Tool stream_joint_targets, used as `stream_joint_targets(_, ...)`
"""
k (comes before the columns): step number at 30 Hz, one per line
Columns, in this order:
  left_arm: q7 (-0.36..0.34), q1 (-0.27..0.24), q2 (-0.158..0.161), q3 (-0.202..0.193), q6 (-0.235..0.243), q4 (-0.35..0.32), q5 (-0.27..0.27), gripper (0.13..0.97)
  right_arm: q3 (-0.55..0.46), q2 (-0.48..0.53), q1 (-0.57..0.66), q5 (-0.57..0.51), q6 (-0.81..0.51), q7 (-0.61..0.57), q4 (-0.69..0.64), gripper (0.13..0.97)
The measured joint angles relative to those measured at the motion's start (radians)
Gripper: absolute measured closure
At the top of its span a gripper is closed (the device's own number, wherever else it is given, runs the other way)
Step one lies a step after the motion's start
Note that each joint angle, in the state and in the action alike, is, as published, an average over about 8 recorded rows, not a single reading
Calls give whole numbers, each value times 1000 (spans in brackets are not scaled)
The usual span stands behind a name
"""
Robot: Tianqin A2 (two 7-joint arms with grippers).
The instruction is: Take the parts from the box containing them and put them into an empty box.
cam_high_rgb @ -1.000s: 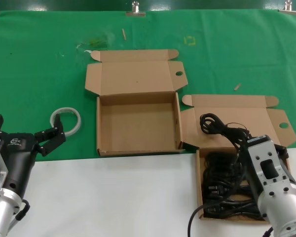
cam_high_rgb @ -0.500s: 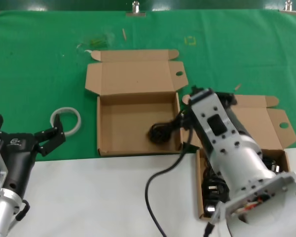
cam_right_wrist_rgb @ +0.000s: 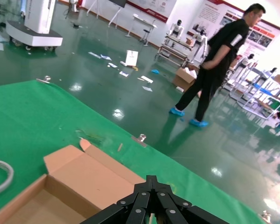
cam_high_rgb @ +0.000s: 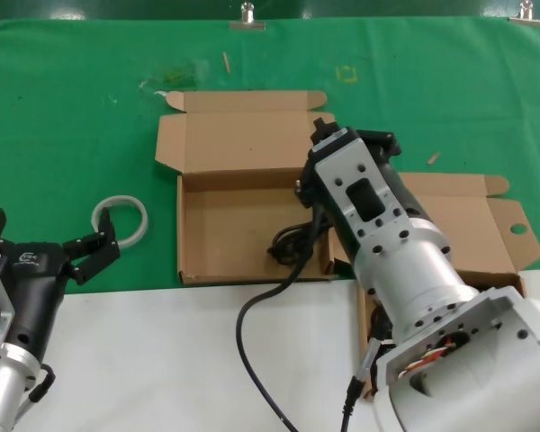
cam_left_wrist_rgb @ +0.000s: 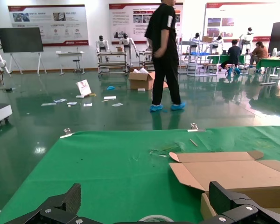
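My right gripper hangs over the right wall of the empty box, fingers pressed together on a power cord whose looped bundle dangles just below and left of me, inside that tray. My own wrist hides the pinch point and most of the box containing the other cords, behind and right of me. My left gripper waits with fingers spread, empty, near the white ring. The tray floor left of the cord is bare.

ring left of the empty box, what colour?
White; the ring lies on the green cloth, clearest in the head view.
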Motion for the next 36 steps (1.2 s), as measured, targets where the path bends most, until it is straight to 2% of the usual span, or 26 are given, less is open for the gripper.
stream_joint_targets(17, 0, 0, 0, 0, 0, 0, 0, 132, 24, 1, -59, 0, -161, 141, -139, 956)
stream_joint_targets(29, 0, 0, 0, 0, 0, 0, 0, 132, 29, 1, -65, 0, -174, 153, -147, 948)
stream_joint_targets(36, 0, 0, 0, 0, 0, 0, 0, 132, 29, 1, -65, 0, -174, 153, -147, 887)
